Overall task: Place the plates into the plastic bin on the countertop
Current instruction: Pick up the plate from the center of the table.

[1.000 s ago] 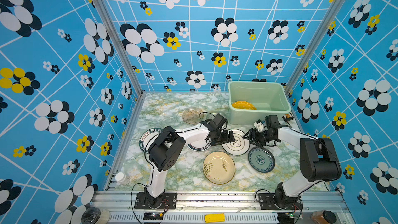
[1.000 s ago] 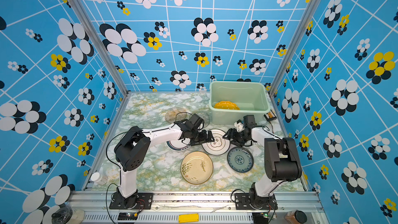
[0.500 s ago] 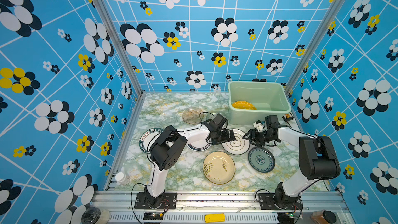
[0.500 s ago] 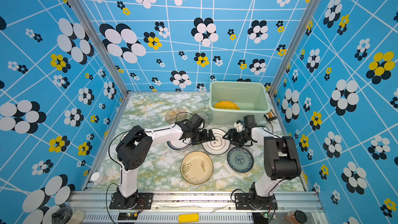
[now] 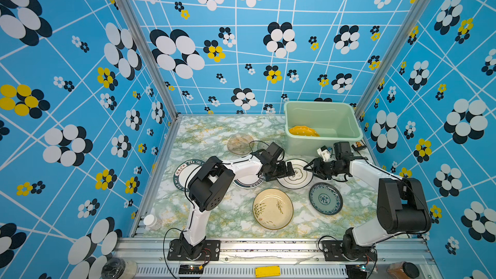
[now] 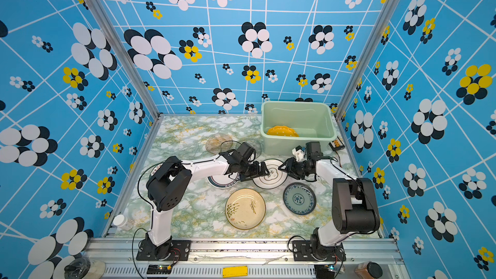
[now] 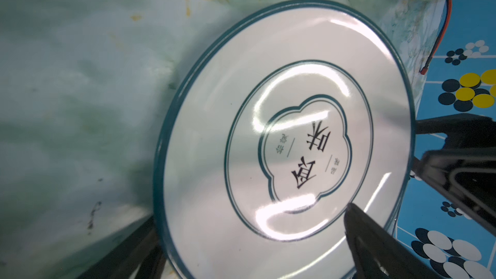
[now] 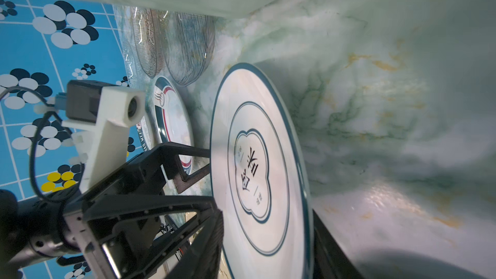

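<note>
A white dark-rimmed plate [image 5: 295, 174] [image 6: 269, 175] [image 7: 295, 130] [image 8: 257, 157] lies mid-countertop [image 5: 214, 210], one side tipped up. My left gripper [image 5: 290, 171] [image 7: 249, 216] is open at its left rim, one finger under and one over. My right gripper [image 5: 308, 170] [image 8: 267, 212] straddles the opposite rim, its jaws partly closed with a gap still showing. The plastic bin [image 5: 322, 146] [image 6: 298, 146] stands at the back right with a yellow dotted plate [image 5: 303, 131] inside. A cream plate [image 5: 272, 209] and a blue patterned plate [image 5: 325, 198] lie in front.
A lettered white plate [image 5: 182, 173] and a striped-rim plate [image 5: 248, 182] lie partly under the left arm. An amber glass plate [image 5: 240, 143] sits behind it. A white bottle [image 5: 151, 221] stands at the front-left edge. A small device [image 5: 359, 145] lies right of the bin.
The right gripper's jaws have drawn closer together around the plate's rim. Both arms have barely shifted.
</note>
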{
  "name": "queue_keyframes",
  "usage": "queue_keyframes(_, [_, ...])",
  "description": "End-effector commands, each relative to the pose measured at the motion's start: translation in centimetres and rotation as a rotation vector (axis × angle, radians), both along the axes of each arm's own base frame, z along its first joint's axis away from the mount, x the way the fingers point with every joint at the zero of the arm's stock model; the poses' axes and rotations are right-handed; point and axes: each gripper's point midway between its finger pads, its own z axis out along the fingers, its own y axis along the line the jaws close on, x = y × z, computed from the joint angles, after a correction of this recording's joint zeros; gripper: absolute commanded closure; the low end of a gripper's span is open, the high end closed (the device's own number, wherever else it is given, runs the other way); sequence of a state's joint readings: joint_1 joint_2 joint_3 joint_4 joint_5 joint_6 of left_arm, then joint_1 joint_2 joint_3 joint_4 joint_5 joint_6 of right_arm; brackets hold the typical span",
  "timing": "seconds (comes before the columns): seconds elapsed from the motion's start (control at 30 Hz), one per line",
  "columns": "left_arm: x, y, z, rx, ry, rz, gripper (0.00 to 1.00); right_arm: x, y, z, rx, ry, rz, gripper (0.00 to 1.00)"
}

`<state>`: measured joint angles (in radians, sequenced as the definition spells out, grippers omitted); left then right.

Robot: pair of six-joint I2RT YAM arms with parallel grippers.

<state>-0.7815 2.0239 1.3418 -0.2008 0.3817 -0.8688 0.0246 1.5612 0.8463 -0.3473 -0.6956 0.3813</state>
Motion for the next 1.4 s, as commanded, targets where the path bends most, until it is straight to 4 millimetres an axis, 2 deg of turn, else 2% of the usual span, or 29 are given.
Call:
queue_keyframes(0.0, [-1.2, -1.1, -1.1, -0.012, 0.034, -0.040, 0.01, -0.1, 0.9, 1.5, 0.058, -0.006, 0.018, 0.53])
queue_keyframes(0.2, [-1.3, -1.3, -1.1, -0.014, 0.038, -0.043, 0.01, 0.0, 1.2, 0.9, 0.057, 0.014, 0.014, 0.58])
queue_keyframes(0.67, [-1.4, -1.9, -0.7, -0.020, 0.033, -0.054, 0.01, -1.0, 1.1, 0.1, 0.038, 0.032, 0.003, 0.81])
queue_keyframes(0.9, [-1.5, -1.9, 0.1, -0.025, 0.017, -0.052, 0.01, -1.7, 0.5, 0.7, -0.008, 0.048, -0.010, 0.93])
queue_keyframes(1.1, [-1.2, -1.4, 2.4, -0.037, -0.040, -0.043, 0.01, -3.6, -0.4, 2.8, -0.076, 0.058, -0.006, 0.98])
queue_keyframes(1.27, [-1.2, -0.8, 4.9, -0.058, -0.104, -0.035, 0.01, -5.1, -1.4, 5.8, -0.136, 0.035, -0.017, 1.00])
queue_keyframes(1.37, [-1.3, -0.1, 5.7, -0.057, -0.137, -0.030, 0.01, -5.6, -1.8, 8.1, -0.159, 0.005, -0.028, 1.00])
